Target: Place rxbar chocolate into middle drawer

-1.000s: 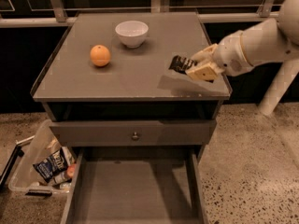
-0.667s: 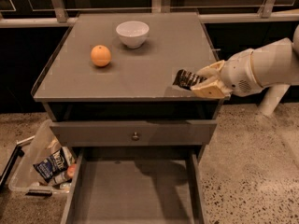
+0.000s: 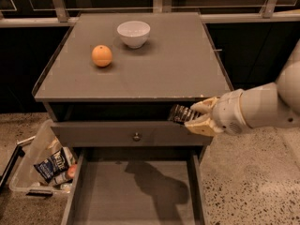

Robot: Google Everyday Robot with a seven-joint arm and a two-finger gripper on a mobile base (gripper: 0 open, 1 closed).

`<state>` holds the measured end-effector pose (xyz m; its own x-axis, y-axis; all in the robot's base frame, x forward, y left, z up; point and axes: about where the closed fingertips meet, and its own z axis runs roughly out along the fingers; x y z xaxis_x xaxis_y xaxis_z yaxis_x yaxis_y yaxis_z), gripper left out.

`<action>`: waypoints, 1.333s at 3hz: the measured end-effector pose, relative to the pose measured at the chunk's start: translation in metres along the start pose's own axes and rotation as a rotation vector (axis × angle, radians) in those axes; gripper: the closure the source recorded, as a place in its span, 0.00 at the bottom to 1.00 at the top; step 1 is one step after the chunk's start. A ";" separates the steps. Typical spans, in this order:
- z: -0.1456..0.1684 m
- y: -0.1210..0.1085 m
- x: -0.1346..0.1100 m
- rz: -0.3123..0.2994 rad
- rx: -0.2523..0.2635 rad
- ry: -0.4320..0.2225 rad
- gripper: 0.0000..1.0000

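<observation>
Below and to the left of the gripper (image 3: pixel 190 116), nearest the camera, the middle drawer (image 3: pixel 136 196) stands pulled out, its floor bare; the gripper hangs at the cabinet's right front corner, fingers closed on one end of the chocolate bar (image 3: pixel 178 113), which sticks out to its left; the bar seems to sit over the drawer's right half rather than its middle, so letting go here could, I judge, bounce it off the wall onto the ground; a straight descent might catch the bar on the upper drawer front (image 3: pixel 93 134) just beside it; an end-only hold may let it twist loose; farther off, up and left, the orange (image 3: pixel 101 56) and the bowl (image 3: pixel 133 33) are well apart from any likely path.
</observation>
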<state>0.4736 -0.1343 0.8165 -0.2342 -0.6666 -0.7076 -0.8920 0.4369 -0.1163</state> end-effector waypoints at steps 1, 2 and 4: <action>0.048 0.020 0.042 0.073 -0.042 0.013 1.00; 0.049 0.020 0.042 0.073 -0.042 0.012 1.00; 0.124 0.045 0.085 0.191 -0.110 0.007 1.00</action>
<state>0.4614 -0.0961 0.6644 -0.4049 -0.5826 -0.7047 -0.8681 0.4869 0.0963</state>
